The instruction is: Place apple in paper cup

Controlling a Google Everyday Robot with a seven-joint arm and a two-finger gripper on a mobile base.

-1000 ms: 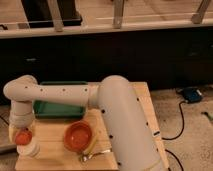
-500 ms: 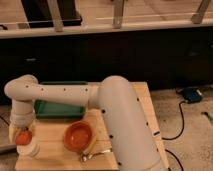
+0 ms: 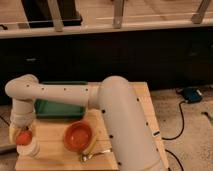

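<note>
Gripper point(image 3: 21, 134), near left, over the paper cup point(image 3: 30, 150): pale yellow, unlike the arm point(image 3: 120, 115). The arm has a row of small dark dots. Apple point(image 3: 23, 138): orange-red. Paper cup: white. Bowl point(image 3: 78, 136): orange, darker inside. Tray point(image 3: 55, 107), far left: green. Table point(image 3: 50, 156): pale wood. Utensil point(image 3: 94, 151) near bowl: silvery. Floor box point(image 3: 191, 94), right: blue, with black cable.

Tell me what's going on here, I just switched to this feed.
The robot's arm reaches down to the near edge of the table. Its pincer is at the apple, which sits right at the mouth of the paper cup. Whether the apple has been let go is unclear. The orange bowl and green tray lie nearby, apart from it.
</note>
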